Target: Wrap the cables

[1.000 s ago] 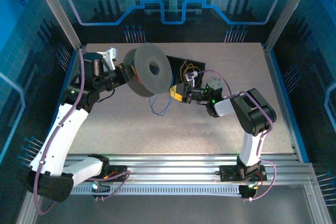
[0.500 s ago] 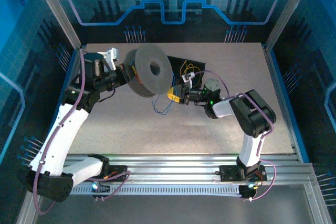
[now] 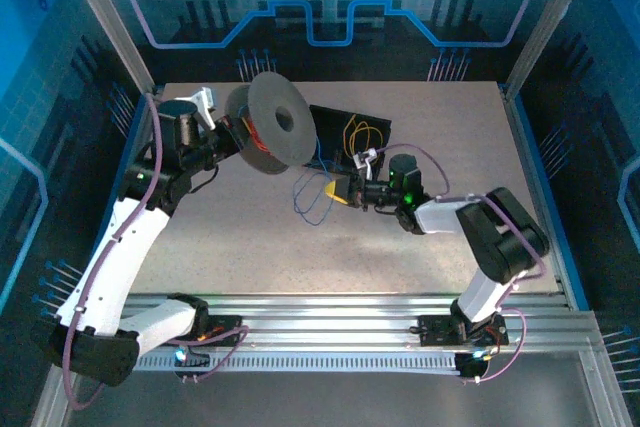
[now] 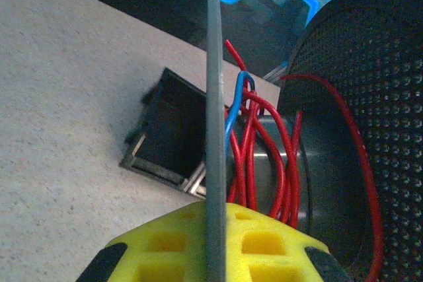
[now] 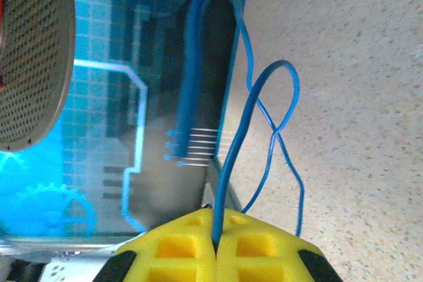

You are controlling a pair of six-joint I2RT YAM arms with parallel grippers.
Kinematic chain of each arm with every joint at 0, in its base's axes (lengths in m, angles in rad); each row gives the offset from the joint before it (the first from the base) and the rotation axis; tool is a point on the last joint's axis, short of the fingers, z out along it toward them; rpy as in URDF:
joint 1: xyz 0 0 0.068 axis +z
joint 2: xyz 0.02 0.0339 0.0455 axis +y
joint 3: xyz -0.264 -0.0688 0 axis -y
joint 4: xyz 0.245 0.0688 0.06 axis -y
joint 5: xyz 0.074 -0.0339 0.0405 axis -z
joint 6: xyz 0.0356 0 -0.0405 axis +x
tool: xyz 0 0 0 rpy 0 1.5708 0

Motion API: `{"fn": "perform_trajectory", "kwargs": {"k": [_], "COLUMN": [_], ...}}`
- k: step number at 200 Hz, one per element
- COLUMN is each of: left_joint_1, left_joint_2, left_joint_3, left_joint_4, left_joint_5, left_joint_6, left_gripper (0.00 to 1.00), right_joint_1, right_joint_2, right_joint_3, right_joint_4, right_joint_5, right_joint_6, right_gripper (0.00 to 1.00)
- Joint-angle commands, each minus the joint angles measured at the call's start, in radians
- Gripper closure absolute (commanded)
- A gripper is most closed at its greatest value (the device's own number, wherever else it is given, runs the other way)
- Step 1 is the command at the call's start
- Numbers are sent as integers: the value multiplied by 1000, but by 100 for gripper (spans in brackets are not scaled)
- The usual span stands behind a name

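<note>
- Swinging outward, the right arm had pushed its elbow toward the right edge of the table and stretched its forearm out low, while the left arm had barely shifted at its base.
- The grey spool had been lifted a little toward the far left and tilted, so that its flat face turned slightly away from the camera and more of the black box behind it was uncovered.
- The left gripper was clenched on the spool's thin flange, with the yellow pads pressed to either side of it; several turns of the red cable already lay around the core.
- The right gripper had crept slightly nearer and stood just right of the spool, pinched tight on the blue cable; that cable's slack lay in loose loops on the table between the two arms (one end ran up onto the spool beside the red turns).
- The yellow-orange cable sat curled in the black box, seemingly not yet wound.
- Judging by this, winding was under way; the blue loops needed feeding on under some tension, or they might slip off the flange.
- The table was a pale speckled board, bare apart from these things; blue patterned walls enclosed it, with an aluminium rail along the near edge.
</note>
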Motion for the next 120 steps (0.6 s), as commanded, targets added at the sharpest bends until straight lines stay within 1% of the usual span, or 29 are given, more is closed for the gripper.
{"fn": "perform_trajectory", "kwargs": {"k": [1,20,49,71,90,120], "left_joint_1": [1,7,15,23,29,30], "left_joint_2": [1,35,106,176,235,327], "left_joint_3": [56,73,122,181,231,296], "left_joint_4": [150,173,195,183,165,140], "left_joint_5": [-147,-217,-303,-378,-421,-481], "left_joint_6": [-40,-43,-36,-9,15,57], "left_gripper": [100,100,100,100,100,100], "right_joint_1": [46,108,214,288,350,444], "right_joint_2": [-144,-260,-375,-439,-488,-550], "right_joint_3": [22,71,142,188,211,285], "right_joint_4": [-406,-669,-907,-1025,-1097,-1173], "right_joint_5": [135,265,423,512,566,620], "right_joint_6": [-275,-410,-547,-610,-650,-691], "right_gripper": [100,100,100,100,100,100]}}
